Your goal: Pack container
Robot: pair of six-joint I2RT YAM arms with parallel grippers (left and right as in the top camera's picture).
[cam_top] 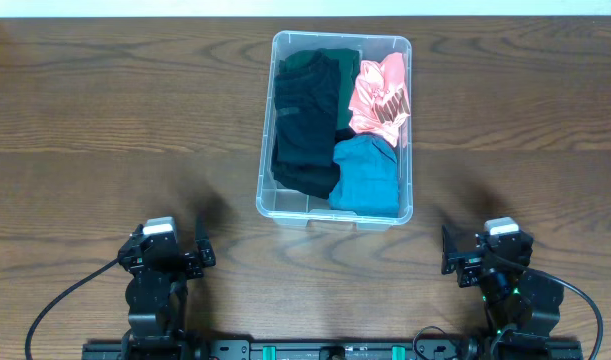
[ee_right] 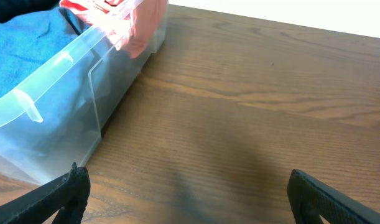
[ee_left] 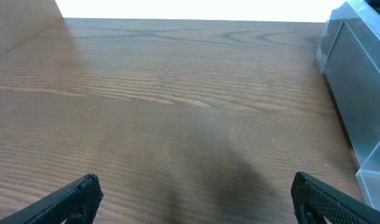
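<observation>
The clear plastic container [cam_top: 266, 150] stands at the middle back of the wooden table. It holds folded clothes: a dark green and black garment [cam_top: 305, 120] on the left, a pink one [cam_top: 380, 95] at the back right, a teal one [cam_top: 367, 175] at the front right. My left gripper [cam_top: 200, 250] is open and empty at the front left, a short way from the container. My right gripper [cam_top: 448, 255] is open and empty at the front right. The left wrist view shows a container corner [ee_left: 357, 93] at the right. The right wrist view shows the container wall [ee_right: 65, 106] at the left.
The wooden table [cam_top: 105, 120] spreads bare to the left and right of the container. Arm cables and a base rail [cam_top: 325, 350] run along the front edge.
</observation>
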